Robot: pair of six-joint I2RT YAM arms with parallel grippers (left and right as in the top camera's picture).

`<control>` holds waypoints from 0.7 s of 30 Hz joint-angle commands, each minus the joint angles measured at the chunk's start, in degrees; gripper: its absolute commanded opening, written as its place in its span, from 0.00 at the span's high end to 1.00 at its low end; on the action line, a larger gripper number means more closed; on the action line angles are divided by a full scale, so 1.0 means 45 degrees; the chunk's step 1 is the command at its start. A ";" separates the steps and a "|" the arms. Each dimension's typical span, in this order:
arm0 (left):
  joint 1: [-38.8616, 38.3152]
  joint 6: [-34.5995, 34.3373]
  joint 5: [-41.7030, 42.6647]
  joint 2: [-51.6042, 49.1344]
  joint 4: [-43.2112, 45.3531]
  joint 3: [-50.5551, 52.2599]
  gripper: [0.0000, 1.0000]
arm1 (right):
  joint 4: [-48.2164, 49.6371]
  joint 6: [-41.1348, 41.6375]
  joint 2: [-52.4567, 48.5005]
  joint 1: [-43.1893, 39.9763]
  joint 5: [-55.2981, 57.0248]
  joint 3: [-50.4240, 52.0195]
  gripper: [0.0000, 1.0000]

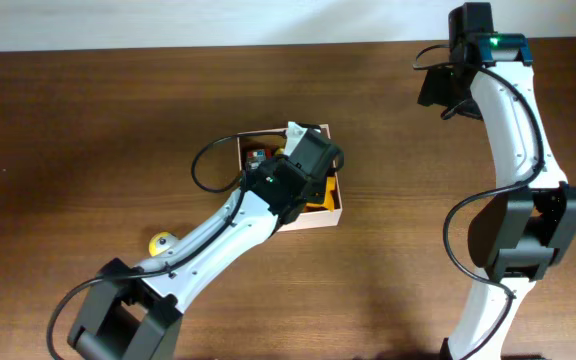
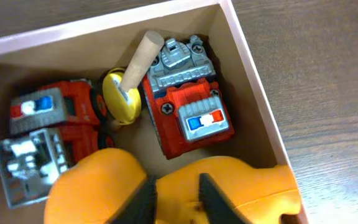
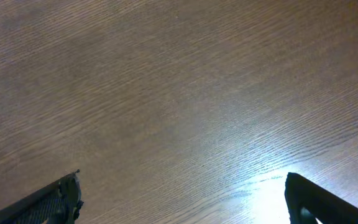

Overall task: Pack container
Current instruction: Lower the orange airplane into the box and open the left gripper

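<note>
The container (image 1: pixel 334 200) sits mid-table, a shallow white-walled box (image 2: pixel 253 93) with a brown inside. My left gripper (image 1: pixel 308 170) hangs over it. In the left wrist view its jaws (image 2: pixel 178 199) stand narrow, both fingers against a part of an orange toy (image 2: pixel 241 180) that lies in the box's near corner. Also in the box are a red fire truck (image 2: pixel 188 102), a second red truck (image 2: pixel 48 124) and a yellow disc with a wooden peg (image 2: pixel 122 99). My right gripper (image 1: pixel 448 85) is at the far right, wide open (image 3: pixel 182 199) over bare wood.
A small yellow toy (image 1: pixel 160 242) lies on the table left of the container, beside my left arm. The dark wooden table (image 1: pixel 88 150) stretches out on all sides. The right arm's base stands at the right front.
</note>
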State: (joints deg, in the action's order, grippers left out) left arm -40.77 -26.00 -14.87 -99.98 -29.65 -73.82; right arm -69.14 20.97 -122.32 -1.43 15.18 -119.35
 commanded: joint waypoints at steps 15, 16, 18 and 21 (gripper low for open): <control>-0.0049 -0.0165 -0.0175 -0.0087 0.0826 -0.0112 0.30 | -0.0005 0.0058 -0.0053 -0.0044 0.0107 0.0000 0.01; -0.0049 -0.0141 -0.0180 -0.0087 0.0869 -0.0112 0.29 | -0.0005 0.0058 -0.0053 -0.0044 0.0107 0.0000 0.01; -0.0049 0.0355 -0.0175 -0.0087 0.0821 -0.0112 0.25 | -0.0005 0.0058 -0.0053 -0.0044 0.0107 0.0000 0.01; -0.0049 0.1399 -0.0185 -0.0087 0.0398 -0.0107 0.24 | -0.0005 0.0058 -0.0053 -0.0044 0.0107 0.0000 0.01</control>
State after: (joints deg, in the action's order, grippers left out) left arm -40.77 -24.84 -15.07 -99.98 -26.65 -73.82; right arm -69.14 20.99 -122.32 -1.43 15.18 -119.35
